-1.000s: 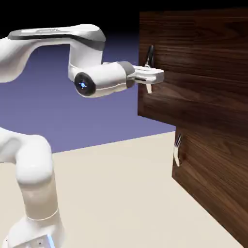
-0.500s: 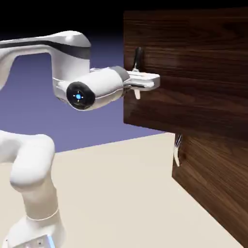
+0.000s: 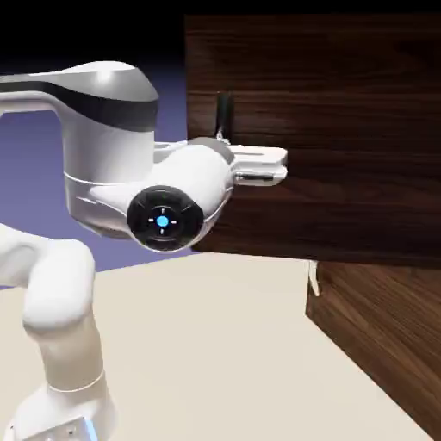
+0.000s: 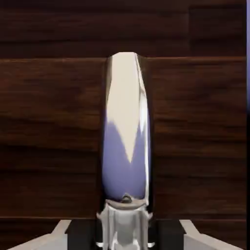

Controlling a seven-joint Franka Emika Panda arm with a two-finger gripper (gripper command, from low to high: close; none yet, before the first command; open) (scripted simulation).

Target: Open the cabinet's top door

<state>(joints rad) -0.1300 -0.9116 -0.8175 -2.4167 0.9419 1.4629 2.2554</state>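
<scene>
Top door part-open, handle held.
We find the gripper (image 3: pixel 258 165) closed tight on the handle (image 4: pixel 126 146) so the arm can draw the top door (image 3: pixel 344 129), which projects left of the cabinet (image 3: pixel 388 327) above the counter (image 3: pixel 215 344).

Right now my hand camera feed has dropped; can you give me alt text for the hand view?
The jaws are shut on the top door's handle, a shiny vertical metal bar filling the middle of the frame. Behind it, dark wood grain of the top door fills the view, with a thin blue sliver of backdrop at the right edge.
</scene>
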